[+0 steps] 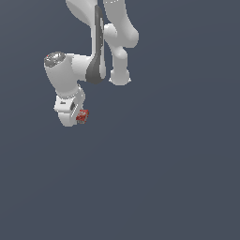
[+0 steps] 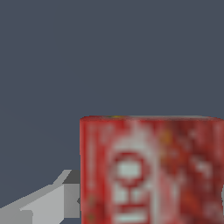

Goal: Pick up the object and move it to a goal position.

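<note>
Apparently one red box (image 1: 82,116) between fingers (image 2: 39,203).

1. The red box (image 2: 151,170) has white label markings on its face in the wrist view: a ring-like shape with pale bars beneath it. They are too blurred to read as letters or numbers.
2. In the exterior view the red box (image 1: 82,116) shows only faint white specks; nothing on it is legible.
3. No other text, brand, number or sign can be read.
</note>
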`<move>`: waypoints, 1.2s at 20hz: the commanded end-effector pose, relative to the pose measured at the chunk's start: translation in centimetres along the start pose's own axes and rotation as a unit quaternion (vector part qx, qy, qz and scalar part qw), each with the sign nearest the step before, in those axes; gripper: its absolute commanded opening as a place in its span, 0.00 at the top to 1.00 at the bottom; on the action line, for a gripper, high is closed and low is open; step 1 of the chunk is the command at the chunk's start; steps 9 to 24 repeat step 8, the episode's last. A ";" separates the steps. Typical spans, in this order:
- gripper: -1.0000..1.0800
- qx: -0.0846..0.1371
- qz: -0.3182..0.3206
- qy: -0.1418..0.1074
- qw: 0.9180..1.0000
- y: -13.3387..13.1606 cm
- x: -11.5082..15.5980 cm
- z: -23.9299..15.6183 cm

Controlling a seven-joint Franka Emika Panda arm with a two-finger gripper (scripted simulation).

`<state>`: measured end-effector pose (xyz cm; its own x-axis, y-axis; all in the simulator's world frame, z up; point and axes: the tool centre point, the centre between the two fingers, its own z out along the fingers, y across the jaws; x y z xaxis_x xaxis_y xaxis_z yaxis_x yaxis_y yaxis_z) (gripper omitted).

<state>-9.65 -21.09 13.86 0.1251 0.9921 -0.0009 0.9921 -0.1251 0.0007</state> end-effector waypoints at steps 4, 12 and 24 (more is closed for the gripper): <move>1.00 0.000 -0.001 0.001 1.000 -1.1 -1.8 -1.4; 1.00 0.000 -0.001 0.001 1.000 -1.3 -2.2 -1.7; 1.00 0.000 -0.001 0.001 1.000 -1.3 -2.2 -1.7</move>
